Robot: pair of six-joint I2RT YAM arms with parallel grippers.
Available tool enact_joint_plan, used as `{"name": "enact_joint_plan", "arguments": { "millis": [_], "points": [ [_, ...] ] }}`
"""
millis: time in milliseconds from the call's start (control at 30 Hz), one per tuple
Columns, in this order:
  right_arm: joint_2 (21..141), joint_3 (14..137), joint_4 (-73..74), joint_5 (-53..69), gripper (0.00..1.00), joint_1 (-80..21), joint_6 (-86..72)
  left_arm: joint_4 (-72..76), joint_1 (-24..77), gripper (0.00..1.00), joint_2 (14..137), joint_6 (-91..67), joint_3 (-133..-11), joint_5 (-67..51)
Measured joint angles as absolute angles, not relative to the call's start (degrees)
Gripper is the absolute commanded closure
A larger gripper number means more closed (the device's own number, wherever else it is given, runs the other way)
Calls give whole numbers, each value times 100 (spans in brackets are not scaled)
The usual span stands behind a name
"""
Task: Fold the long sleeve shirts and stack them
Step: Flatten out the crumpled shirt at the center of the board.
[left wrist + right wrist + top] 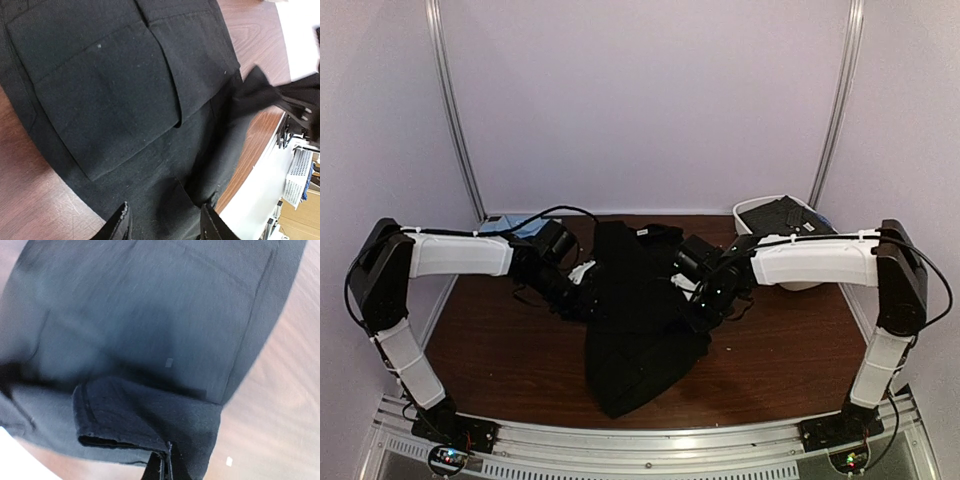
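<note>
A plain black long sleeve shirt (pixel 640 330) lies spread down the middle of the brown table (pixel 500 340). My left gripper (pixel 588 295) rests at its left edge; in the left wrist view its fingers (pixel 120 222) stand apart over the black cloth (pixel 110 90), a flap lying between them. My right gripper (pixel 703 312) is at the shirt's right edge. Seen from the right wrist, it (pixel 167 467) is shut on a folded-over hem of the shirt (pixel 150 315). A light blue shirt (pixel 510 228) lies at the back left, partly hidden behind the left arm.
A white oval tub (pixel 760 212) holding dark cloth (pixel 785 215) stands at the back right, behind the right arm. The left wrist view shows the right gripper (pixel 300 107) pulling a point of cloth near the table's edge. Walls close in the back and sides.
</note>
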State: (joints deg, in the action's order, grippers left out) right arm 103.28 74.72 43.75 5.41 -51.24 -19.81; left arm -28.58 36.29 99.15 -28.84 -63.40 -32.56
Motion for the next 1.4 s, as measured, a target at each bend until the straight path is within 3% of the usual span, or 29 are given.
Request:
{"name": "enact_joint_plan", "arguments": {
  "millis": [300,433,567,700,1000,1400],
  "points": [
    [9769,6816,4807,1251,97,-6071,-2790,-3225,3610,52,10202,-2744,-6340,-3352],
    [9717,6265,4646,1490,79,-6490,-3247,-3483,3605,52,10256,-2624,-6416,-3343],
    [9531,6219,4604,1317,51,-6523,-3573,-3612,3605,51,10278,-2571,-6637,-3131],
    [9382,6783,4519,875,40,-6440,-3605,-3586,3605,50,10278,-2567,-6938,-2620],
    [9411,7124,3535,139,33,-5817,-3321,-3120,3516,47,10685,-2692,-7662,-1616],
    [9845,6613,1841,447,33,-4539,-2969,-2606,3444,46,11681,-3157,-8036,-1247]
  ]
}}
